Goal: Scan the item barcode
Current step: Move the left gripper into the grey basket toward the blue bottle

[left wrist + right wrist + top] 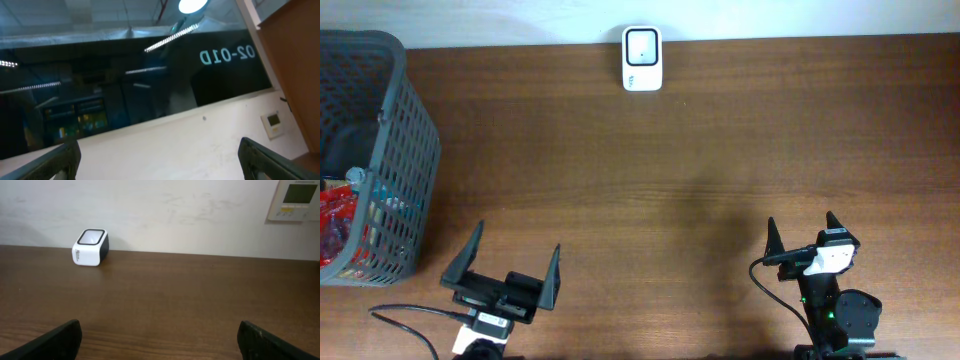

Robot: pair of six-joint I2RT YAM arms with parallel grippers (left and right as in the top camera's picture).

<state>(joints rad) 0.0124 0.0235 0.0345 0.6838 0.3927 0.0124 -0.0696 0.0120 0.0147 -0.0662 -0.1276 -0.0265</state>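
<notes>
At the front of the table (720, 150), left gripper (518, 238) and right gripper (801, 220) are hanging spread and empty; red packets (334, 225) are lying in the mesh basket (408, 165), so the left is best reaching in from above.

I'm looking at a dark brown wood-grain bench (680, 170). At the middle of its far edge sits a small white barcode scanner (642, 58), dark window facing up. A grey mesh basket (410, 150) stands on the bench's left end.
</notes>
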